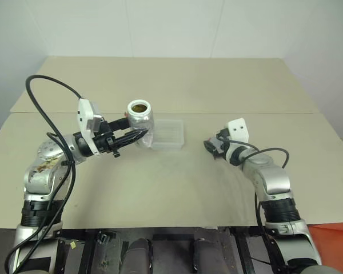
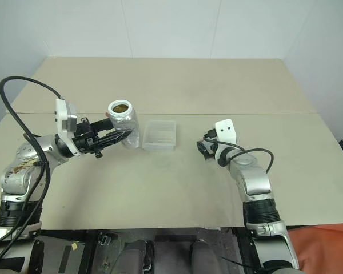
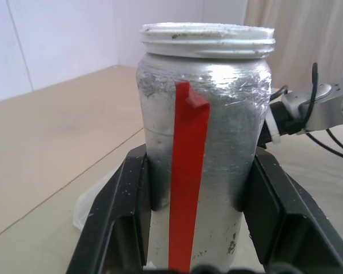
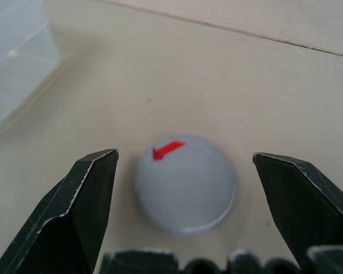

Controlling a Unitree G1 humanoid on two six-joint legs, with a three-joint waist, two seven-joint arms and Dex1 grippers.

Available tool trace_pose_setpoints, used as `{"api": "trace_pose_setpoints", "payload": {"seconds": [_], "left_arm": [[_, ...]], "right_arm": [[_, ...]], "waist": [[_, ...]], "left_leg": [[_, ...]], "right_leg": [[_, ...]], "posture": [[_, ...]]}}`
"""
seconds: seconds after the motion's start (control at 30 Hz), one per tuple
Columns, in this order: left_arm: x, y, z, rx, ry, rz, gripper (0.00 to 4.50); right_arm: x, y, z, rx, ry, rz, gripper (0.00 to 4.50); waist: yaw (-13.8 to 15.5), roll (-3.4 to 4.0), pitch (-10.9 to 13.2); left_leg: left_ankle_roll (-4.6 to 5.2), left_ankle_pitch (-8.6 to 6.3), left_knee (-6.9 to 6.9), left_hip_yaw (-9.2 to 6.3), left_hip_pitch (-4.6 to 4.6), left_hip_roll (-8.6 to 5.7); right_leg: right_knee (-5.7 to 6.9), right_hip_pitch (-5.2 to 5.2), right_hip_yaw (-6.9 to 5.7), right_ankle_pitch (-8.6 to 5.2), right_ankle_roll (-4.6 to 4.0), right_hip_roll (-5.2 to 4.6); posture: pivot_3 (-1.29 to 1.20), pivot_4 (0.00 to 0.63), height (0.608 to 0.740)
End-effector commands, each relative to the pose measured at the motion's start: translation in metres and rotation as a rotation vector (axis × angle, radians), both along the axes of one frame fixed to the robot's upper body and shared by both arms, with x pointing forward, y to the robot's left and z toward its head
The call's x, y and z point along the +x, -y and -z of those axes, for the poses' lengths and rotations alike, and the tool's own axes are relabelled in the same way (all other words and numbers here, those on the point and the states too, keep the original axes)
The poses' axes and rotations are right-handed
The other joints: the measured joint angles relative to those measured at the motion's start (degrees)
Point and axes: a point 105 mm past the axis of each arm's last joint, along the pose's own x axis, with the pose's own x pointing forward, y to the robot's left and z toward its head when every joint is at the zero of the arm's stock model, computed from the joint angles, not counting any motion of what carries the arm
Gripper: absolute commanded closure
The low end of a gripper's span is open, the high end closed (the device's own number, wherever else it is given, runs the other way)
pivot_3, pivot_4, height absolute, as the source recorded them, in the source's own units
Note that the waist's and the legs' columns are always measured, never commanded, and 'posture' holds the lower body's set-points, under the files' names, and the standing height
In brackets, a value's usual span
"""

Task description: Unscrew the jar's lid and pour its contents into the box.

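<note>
The box, a shallow clear tray, lay on the tan table and serves here as the landmark.

To the left of the box, the left gripper reached in level from the robot's left side, its two black fingers clamped on the lower body of the jar. The jar stood upright in that grip, raised off the table, its side just beside the box's left edge and, from the head camera, overlapping that edge. Its silvery wrapped wall carried a red strip running top to bottom between the two fingers. The mouth was uncovered, and the brownish-yellow contents showed inside the open rim. A black cable looped up from the left arm, well left of the box.

To the right of the box, with bare table between them, the right gripper sat low over the table, pointing toward the box. Its fingers stood wide apart and held nothing. Between them, apart from both, the lid rested flat on the table: a round greyish cap with a small red mark near its edge. In the right wrist view a corner of the box appeared beyond the lid, apart from it.
</note>
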Motion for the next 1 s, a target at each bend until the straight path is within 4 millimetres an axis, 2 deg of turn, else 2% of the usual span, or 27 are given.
{"api": "trace_pose_setpoints", "payload": {"seconds": [0.03, 0.13, 0.23, 0.33, 0.4, 0.53, 0.63, 0.7, 0.83, 1.0], "left_arm": [[0.003, 0.000, -0.014, 0.012, 0.082, -0.029, 2.63], [0.030, -0.006, -0.013, 0.127, 0.197, -0.197, 2.63], [0.057, -0.008, -0.025, 0.169, 0.321, -0.340, 2.63], [0.079, -0.006, -0.030, 0.444, 0.584, -0.441, 2.63], [0.089, -0.002, -0.034, 0.639, 0.790, -0.455, 2.63], [0.098, 0.019, -0.044, 0.954, 1.196, -0.350, 2.63], [0.100, 0.031, -0.048, 1.043, 1.411, -0.283, 2.63], [0.101, 0.040, -0.042, 1.122, 1.543, -0.200, 2.63], [0.106, 0.052, -0.024, 1.244, 1.737, -0.054, 2.63], [0.110, 0.063, -0.019, 1.253, 1.879, -0.015, 2.63]], "right_arm": [[-0.015, -0.008, -0.038, -0.016, 0.073, -0.151, 0.06], [-0.035, -0.017, -0.077, 0.039, 0.074, -0.345, 0.06], [-0.050, -0.027, -0.109, 0.077, 0.071, -0.498, 0.06], [-0.058, -0.038, -0.132, 0.109, 0.065, -0.617, 0.06], [-0.063, -0.046, -0.140, 0.116, 0.052, -0.683, 0.06], [-0.070, -0.057, -0.142, 0.086, 0.011, -0.775, 0.06], [-0.069, -0.058, -0.138, 0.061, -0.018, -0.786, 0.06], [-0.068, -0.059, -0.135, 0.058, -0.040, -0.788, 0.06], [-0.065, -0.058, -0.130, 0.073, -0.084, -0.784, 0.06], [-0.066, -0.059, -0.131, 0.093, -0.089, -0.790, 0.06]], "waist": [[-0.01, 0.00, 0.00], [0.09, 0.00, 0.00], [0.18, 0.00, 0.00], [0.21, -0.01, 0.00], [0.28, -0.01, 0.00], [0.85, -0.02, 0.01], [1.45, -0.02, 0.00], [1.65, -0.02, 0.00], [1.70, -0.02, 0.01], [1.68, -0.04, 0.02]], "left_leg": [[0.00, 0.00, 0.00, 0.00, 0.00, 0.00], [0.00, 0.00, 0.00, -0.05, 0.04, 0.01], [0.01, 0.01, 0.03, -0.06, 0.05, -0.02], [0.03, 0.01, 0.01, -0.07, 0.05, -0.03], [0.02, 0.01, -0.04, -0.05, 0.03, -0.05], [0.03, 0.00, 0.00, 0.01, -0.09, -0.09], [0.04, 0.00, 0.04, 0.02, -0.24, -0.11], [0.05, 0.00, 0.05, 0.03, -0.29, -0.10], [0.05, -0.01, 0.11, 0.04, -0.39, -0.11], [0.05, 0.00, 0.12, 0.02, -0.49, -0.10]], "right_leg": [[0.00, 0.01, 0.00, 0.00, 0.00, 0.00], [0.00, 0.05, -0.03, 0.00, 0.00, 0.04], [0.00, 0.10, -0.03, 0.03, -0.01, 0.03], [-0.06, 0.10, -0.05, 0.03, 0.00, 0.03], [-0.08, 0.06, -0.05, 0.03, 0.00, 0.04], [-0.05, -0.02, -0.07, 0.03, 0.00, -0.03], [-0.04, -0.12, -0.10, 0.05, 0.04, -0.04], [-0.03, -0.13, -0.13, 0.05, 0.04, -0.05], [0.01, -0.18, -0.18, 0.07, 0.07, -0.05], [0.05, -0.27, -0.19, 0.07, 0.07, -0.05]], "posture": [[0.00, 0.150, 0.740], [0.00, 0.150, 0.740], [0.00, 0.150, 0.740], [0.00, 0.150, 0.740], [0.00, 0.150, 0.740], [0.00, 0.150, 0.740], [0.00, 0.150, 0.740], [0.00, 0.150, 0.740], [0.00, 0.150, 0.740], [0.00, 0.150, 0.740]]}}
